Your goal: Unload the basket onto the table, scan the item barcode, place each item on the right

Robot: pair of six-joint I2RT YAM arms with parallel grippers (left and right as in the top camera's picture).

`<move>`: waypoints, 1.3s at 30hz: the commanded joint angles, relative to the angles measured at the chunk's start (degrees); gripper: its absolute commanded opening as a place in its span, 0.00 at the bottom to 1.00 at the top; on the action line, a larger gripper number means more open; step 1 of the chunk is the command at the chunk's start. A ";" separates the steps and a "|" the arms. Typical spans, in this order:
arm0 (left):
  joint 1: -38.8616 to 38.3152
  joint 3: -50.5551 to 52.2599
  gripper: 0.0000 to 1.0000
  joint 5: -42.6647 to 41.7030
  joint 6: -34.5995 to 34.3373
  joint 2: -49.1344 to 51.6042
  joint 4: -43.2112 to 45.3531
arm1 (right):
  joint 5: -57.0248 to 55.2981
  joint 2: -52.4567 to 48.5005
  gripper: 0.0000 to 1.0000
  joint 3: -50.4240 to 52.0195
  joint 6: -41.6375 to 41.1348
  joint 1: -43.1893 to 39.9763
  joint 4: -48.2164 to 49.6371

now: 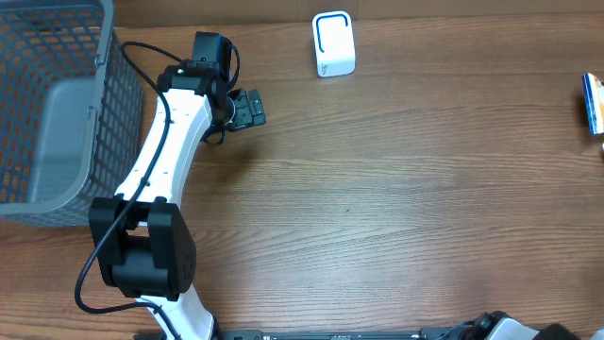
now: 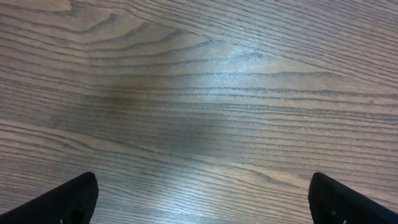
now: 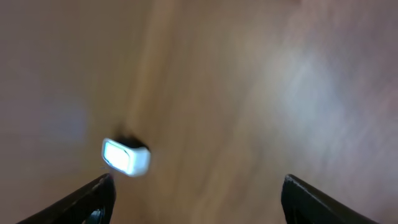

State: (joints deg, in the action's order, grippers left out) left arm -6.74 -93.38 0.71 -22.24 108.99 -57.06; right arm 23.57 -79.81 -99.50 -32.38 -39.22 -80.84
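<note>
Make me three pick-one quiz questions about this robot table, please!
1. Where is the grey basket?
A. at the table's left edge
B. in the middle
C. at the right edge

2. What colour is the little scanner?
A. red
B. mostly white
C. green

3. What are the left fingers doing?
A. squeezing the basket
B. holding the scanner
C. spread wide, holding nothing

Answers:
1 A: the overhead view shows it beside the left arm.
2 B: its body is white with a blue ring.
3 C: only bare table shows between them.
</note>
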 commanded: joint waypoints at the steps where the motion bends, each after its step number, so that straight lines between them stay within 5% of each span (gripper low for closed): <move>1: -0.22 -0.94 1.00 0.33 0.85 -0.37 0.07 | -1.86 2.23 0.86 4.74 5.53 4.46 -1.99; 14: -0.22 -0.94 1.00 0.33 0.85 -0.37 0.07 | -1.20 17.00 0.88 28.79 10.97 28.09 1.33; 15: -0.22 -0.94 1.00 0.33 0.85 -0.37 0.07 | -1.22 17.35 1.00 29.46 10.99 29.24 0.70; 17: -0.22 -0.94 1.00 0.33 0.85 -0.37 0.07 | -1.22 17.42 1.00 30.23 11.02 31.26 -1.38; 24: -0.22 -0.94 1.00 0.33 0.85 -0.37 0.07 | -0.85 15.89 1.00 30.45 10.97 32.52 -7.61; 39: -0.22 -0.94 1.00 0.33 0.85 -0.37 0.07 | -5.05 15.45 1.00 30.95 11.26 32.52 -4.33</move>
State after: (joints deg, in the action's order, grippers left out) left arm -6.74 -93.38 0.71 -22.24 108.99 -57.06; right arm 21.19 -64.47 -69.21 -21.74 -7.03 -86.78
